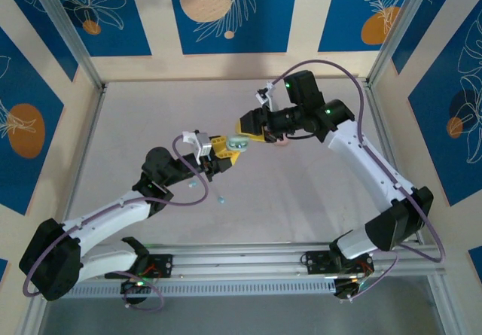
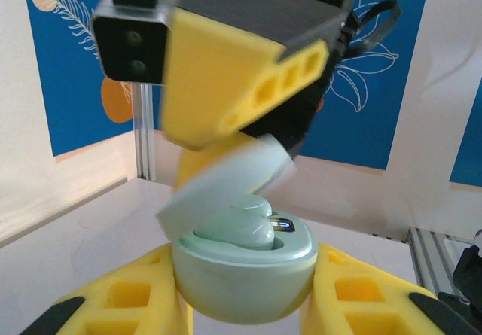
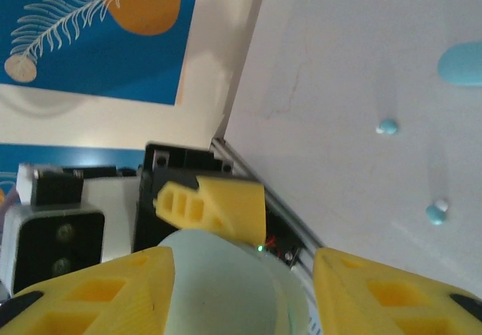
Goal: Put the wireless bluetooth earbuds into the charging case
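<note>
Pale bench (image 1: 151, 117), walled by patterned panels, lies around both hands, which meet mid-surface, well clear of every edge. Left hand (image 2: 245, 305) is clenched on the base of a mint case (image 2: 241, 271). The lid (image 2: 226, 181) is tilted open and a mint earbud (image 2: 237, 229) sits inside, seen from the left wrist. Right hand (image 3: 241, 297) straddles the lid from above, fingers spread, unclenched. The right-wrist view adds blue earbuds (image 3: 387, 127) and a blue case (image 3: 461, 64) on the bench beyond that hand.

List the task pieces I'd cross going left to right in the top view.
Pale blue earbud → second pale blue earbud → mint case → pink item, partly hidden under the right arm.
</note>
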You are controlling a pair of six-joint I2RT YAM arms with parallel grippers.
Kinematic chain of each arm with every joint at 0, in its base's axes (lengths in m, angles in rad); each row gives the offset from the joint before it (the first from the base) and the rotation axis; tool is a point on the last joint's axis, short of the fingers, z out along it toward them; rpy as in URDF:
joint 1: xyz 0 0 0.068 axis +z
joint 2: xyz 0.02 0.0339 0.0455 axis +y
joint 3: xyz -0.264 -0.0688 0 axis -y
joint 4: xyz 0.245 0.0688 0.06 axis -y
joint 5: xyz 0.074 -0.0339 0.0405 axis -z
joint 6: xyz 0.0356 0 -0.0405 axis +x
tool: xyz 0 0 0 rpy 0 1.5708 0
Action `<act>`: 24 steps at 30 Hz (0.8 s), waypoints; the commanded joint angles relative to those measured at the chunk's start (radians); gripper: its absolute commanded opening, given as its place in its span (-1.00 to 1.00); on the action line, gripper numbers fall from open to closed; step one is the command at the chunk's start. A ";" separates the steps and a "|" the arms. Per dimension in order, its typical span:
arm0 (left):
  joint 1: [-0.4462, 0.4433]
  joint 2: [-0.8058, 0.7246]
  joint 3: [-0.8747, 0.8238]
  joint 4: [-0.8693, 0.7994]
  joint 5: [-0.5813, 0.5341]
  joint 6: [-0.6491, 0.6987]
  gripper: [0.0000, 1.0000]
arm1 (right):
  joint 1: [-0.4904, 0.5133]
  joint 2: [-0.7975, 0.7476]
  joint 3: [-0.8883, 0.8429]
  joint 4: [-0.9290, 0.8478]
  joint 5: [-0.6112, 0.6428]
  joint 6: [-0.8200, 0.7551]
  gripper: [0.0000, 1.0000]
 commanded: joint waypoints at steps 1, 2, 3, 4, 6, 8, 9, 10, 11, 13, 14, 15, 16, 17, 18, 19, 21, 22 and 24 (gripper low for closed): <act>-0.012 -0.005 0.033 0.054 -0.012 0.007 -0.46 | -0.009 -0.052 -0.077 0.083 -0.124 0.048 0.07; -0.013 -0.002 0.035 0.059 -0.008 0.003 -0.46 | -0.011 -0.058 -0.095 0.109 -0.141 0.070 0.08; -0.012 0.001 0.038 0.063 -0.006 -0.002 -0.46 | -0.012 -0.061 -0.114 0.136 -0.161 0.096 0.10; -0.013 0.003 0.039 0.066 -0.004 -0.005 -0.45 | -0.014 -0.062 -0.132 0.161 -0.179 0.117 0.10; -0.013 0.005 0.042 0.073 -0.003 -0.013 -0.45 | -0.014 -0.061 -0.156 0.194 -0.208 0.147 0.12; -0.012 0.002 0.044 0.078 -0.002 -0.016 -0.45 | -0.015 -0.059 -0.185 0.232 -0.250 0.177 0.12; -0.012 0.001 0.044 0.078 -0.002 -0.016 -0.45 | -0.015 -0.060 -0.202 0.257 -0.272 0.196 0.11; -0.012 0.000 0.046 0.078 -0.004 -0.016 -0.44 | -0.014 -0.062 -0.219 0.287 -0.290 0.217 0.09; -0.012 -0.001 0.045 0.078 -0.004 -0.017 -0.44 | -0.014 -0.063 -0.233 0.319 -0.303 0.235 0.09; -0.013 0.001 0.047 0.083 -0.003 -0.021 -0.45 | -0.015 -0.065 -0.257 0.369 -0.324 0.266 0.04; -0.013 0.001 0.047 0.083 -0.001 -0.022 -0.44 | -0.015 -0.065 -0.262 0.382 -0.329 0.274 0.02; -0.012 0.002 0.047 0.083 -0.002 -0.024 -0.44 | -0.014 -0.063 -0.266 0.391 -0.338 0.285 0.00; -0.012 0.002 0.046 0.082 -0.005 -0.022 -0.44 | -0.015 -0.059 -0.269 0.402 -0.353 0.292 0.00; -0.012 0.001 0.045 0.081 -0.005 -0.023 -0.44 | -0.015 -0.056 -0.271 0.411 -0.367 0.297 0.00; -0.012 0.001 0.045 0.080 -0.008 -0.022 -0.43 | -0.015 -0.057 -0.273 0.416 -0.373 0.303 0.00; -0.013 0.000 0.044 0.077 -0.009 -0.020 -0.44 | -0.015 -0.058 -0.276 0.420 -0.376 0.304 -0.03; -0.013 0.000 0.045 0.071 -0.012 -0.016 -0.43 | -0.017 -0.060 -0.281 0.422 -0.382 0.303 -0.09; -0.013 -0.001 0.045 0.069 -0.014 -0.013 -0.43 | -0.020 -0.063 -0.282 0.422 -0.386 0.303 -0.14; -0.012 -0.002 0.044 0.060 -0.015 -0.010 -0.42 | -0.024 -0.065 -0.285 0.422 -0.384 0.302 -0.23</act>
